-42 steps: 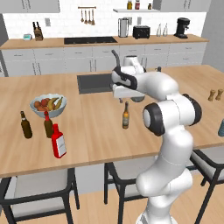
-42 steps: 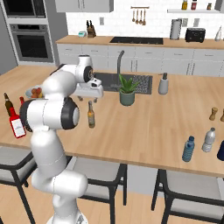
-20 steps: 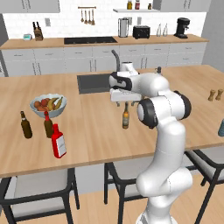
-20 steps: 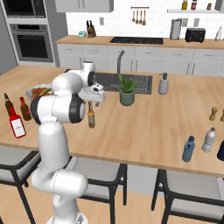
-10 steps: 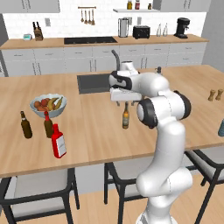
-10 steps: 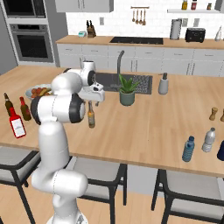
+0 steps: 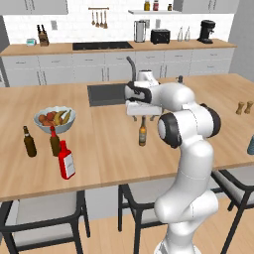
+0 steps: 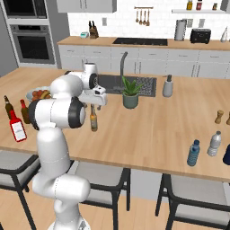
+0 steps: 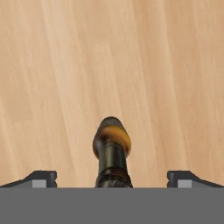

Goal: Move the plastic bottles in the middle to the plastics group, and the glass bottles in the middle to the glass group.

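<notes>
The slim amber-brown bottle (image 7: 142, 133) (pale label) is being shown upright mid-counter. The red square-shouldered bottle (image 7: 66, 161) is being displayed upright, near the two dark brown bottles (image 7: 41, 142). The small pale-blue water bottle (image 8: 193, 153) is being seen standing toward the opposite end.
</notes>
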Motion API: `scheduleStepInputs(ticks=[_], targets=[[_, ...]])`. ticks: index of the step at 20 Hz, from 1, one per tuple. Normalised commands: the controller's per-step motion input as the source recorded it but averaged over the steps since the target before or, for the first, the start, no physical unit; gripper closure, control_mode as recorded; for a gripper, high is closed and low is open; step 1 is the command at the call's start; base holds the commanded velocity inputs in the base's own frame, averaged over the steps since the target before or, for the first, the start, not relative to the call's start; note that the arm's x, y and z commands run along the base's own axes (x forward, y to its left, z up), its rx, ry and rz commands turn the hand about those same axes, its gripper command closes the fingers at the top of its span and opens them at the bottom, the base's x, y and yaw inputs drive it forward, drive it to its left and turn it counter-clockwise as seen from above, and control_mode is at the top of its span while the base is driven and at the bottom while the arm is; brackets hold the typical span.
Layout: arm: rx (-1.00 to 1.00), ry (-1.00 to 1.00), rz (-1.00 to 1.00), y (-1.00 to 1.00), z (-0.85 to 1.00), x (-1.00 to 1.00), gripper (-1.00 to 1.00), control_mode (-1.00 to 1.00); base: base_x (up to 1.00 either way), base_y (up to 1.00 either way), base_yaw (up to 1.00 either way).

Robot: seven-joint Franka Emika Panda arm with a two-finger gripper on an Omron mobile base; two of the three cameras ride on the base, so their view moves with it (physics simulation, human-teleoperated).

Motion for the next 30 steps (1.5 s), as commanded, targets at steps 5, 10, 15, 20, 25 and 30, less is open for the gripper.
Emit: scheduleStepInputs(ticks=[5, 10, 15, 20, 25, 30], targets=[[0.0, -0.01, -0.04, 0.0, 0.02, -0.06, -1.0, -1.0, 0.0, 0.0, 0.0], [0.0, 0.0, -0.01, 0.0, 0.0, 0.11, -1.0, -1.0, 0.0, 0.0, 0.0], [0.0, 0.0, 0.0, 0.0, 0.0, 0.14, -1.0, -1.0, 0.0, 0.0, 0.0], [0.0, 0.0, 0.0, 0.0, 0.0, 0.0, -1.0, -1.0, 0.0, 0.0, 0.0], [0.0, 0.0, 0.0, 0.0, 0.0, 0.0, 1.0, -1.0, 0.0, 0.0, 0.0], [0.0, 0.0, 0.0, 0.0, 0.0, 0.0, 1.0, -1.0, 0.0, 0.0, 0.0]])
